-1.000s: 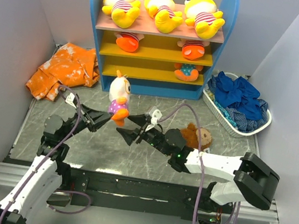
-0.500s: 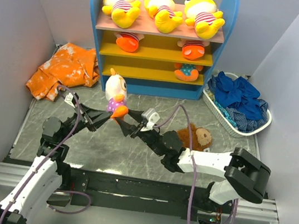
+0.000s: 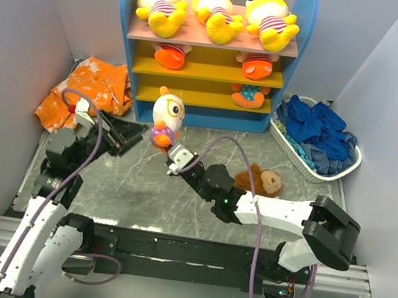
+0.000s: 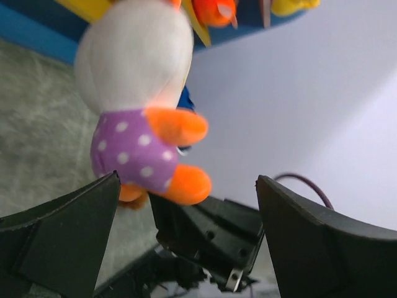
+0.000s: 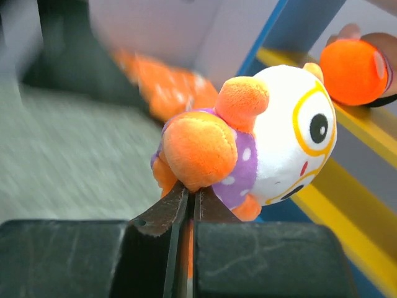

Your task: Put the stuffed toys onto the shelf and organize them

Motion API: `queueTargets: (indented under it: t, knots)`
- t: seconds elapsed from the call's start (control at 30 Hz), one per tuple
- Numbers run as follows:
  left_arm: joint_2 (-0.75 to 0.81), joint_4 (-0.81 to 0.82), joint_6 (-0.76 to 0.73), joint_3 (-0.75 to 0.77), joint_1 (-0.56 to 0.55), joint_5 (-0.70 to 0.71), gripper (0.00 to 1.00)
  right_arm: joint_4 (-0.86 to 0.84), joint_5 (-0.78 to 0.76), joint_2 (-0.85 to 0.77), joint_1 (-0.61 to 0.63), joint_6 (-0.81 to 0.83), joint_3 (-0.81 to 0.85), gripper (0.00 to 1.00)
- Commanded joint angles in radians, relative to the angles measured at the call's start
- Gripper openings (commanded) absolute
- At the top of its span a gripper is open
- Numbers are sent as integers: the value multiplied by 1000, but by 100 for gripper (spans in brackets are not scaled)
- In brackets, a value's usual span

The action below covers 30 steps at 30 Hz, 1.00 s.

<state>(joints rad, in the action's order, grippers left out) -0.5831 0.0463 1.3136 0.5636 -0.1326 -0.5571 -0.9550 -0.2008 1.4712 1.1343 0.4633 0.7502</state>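
A stuffed toy (image 3: 166,116) with a white head, purple dotted shirt and orange limbs hangs above the table in front of the shelf (image 3: 211,43). My right gripper (image 3: 169,146) is shut on its orange foot; in the right wrist view the closed tips (image 5: 192,194) pinch the foot of this toy (image 5: 248,139). My left gripper (image 3: 132,136) stands open to the toy's left, apart from it, and its wrist view shows the toy (image 4: 133,93) beyond the spread fingers (image 4: 68,230). Three yellow striped toys (image 3: 215,13) lie on the pink top board, others on the yellow boards. A brown monkey (image 3: 260,179) lies on the table.
An orange-and-white cloth (image 3: 87,93) lies left of the shelf. A white basket (image 3: 288,144) of dark blue cloths (image 3: 320,133) stands to the shelf's right. Grey walls close in both sides. The right arm stretches across the table's middle.
My left gripper has opened, let go of the dotted toy and risen a little. My right gripper has shut on the toy's foot and carried it towards the shelf.
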Motion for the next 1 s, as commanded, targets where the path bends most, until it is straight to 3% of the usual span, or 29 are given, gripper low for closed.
queueTargets:
  t: [0.0,0.13,0.4,0.57,0.97]
  knots:
    - [-49,-307,-373,197,1,233,96,255,3,-71,-41,244,67,0]
    - [-57,-436,-536,282,1,462,96,419,-14,-63,-83,376,130,0]
    - [17,-442,-715,245,-12,836,97,670,-14,75,-178,544,337,0]
    - [31,-441,-714,216,-24,870,96,774,-22,190,-203,607,477,0]
    - [45,-456,-715,217,-36,924,97,776,32,385,-217,679,643,0]
